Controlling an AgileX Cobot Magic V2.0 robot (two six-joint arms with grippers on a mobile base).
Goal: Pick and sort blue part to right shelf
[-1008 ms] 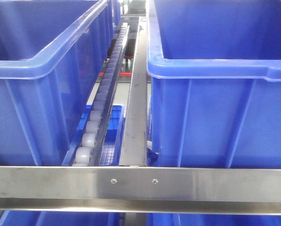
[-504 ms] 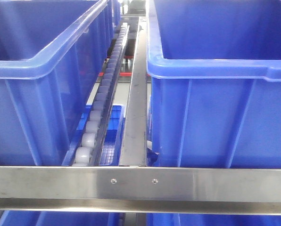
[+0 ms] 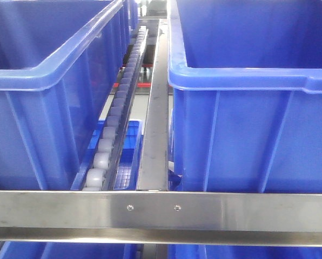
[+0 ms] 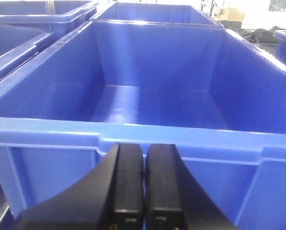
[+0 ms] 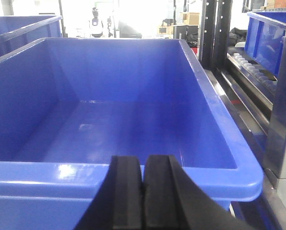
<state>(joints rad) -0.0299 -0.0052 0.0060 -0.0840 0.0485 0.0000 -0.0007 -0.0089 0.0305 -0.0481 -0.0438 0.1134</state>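
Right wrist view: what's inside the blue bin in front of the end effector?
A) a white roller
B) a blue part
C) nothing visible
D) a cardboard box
C: the blue bin shows only its bare floor and walls, with just glare spots on them, and the right end effector sits shut in front of its near rim, holding nothing.

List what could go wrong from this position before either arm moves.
1. Neither the left gripper nor the right gripper holds a blue part, and none shows in any view; both are shut, so a drop now would deliver nothing.
2. Each gripper sits low against a bin's near rim; pushing straight ahead could strike it.
3. The front rail crosses low in the front view, another possible snag.
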